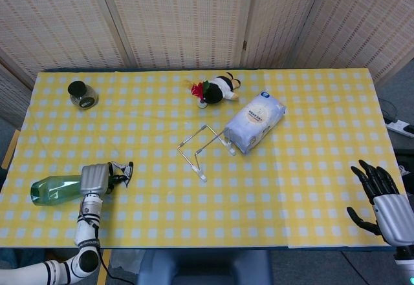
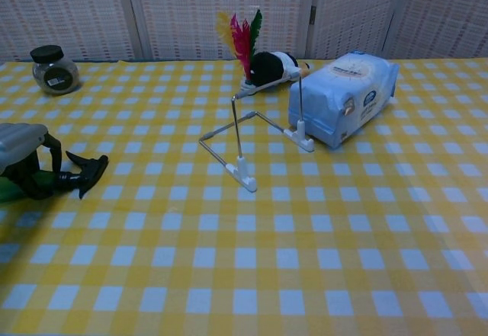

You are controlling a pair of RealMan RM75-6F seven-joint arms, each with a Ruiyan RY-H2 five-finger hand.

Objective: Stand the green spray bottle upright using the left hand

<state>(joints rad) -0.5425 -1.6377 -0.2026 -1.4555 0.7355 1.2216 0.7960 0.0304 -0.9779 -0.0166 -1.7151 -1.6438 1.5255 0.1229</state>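
The green spray bottle [image 1: 53, 190] lies on its side near the table's front left corner, its black trigger nozzle [image 1: 122, 170] pointing right. My left hand [image 1: 95, 179] is over the bottle's neck, with its dark fingers curled around it. In the chest view the same left hand [image 2: 23, 148] shows at the left edge, with the nozzle [image 2: 85, 173] sticking out to its right and a sliver of the green spray bottle [image 2: 6, 190] below it. My right hand [image 1: 381, 202] hangs off the table's front right corner, fingers spread and holding nothing.
A wire stand [image 1: 202, 147] sits mid-table beside a blue-white wipes pack [image 1: 255, 120]. A black plush toy with coloured feathers [image 1: 217, 88] lies behind them. A dark-lidded glass jar [image 1: 82, 95] stands at the back left. The table's front edge [image 1: 194, 245] runs close to the bottle.
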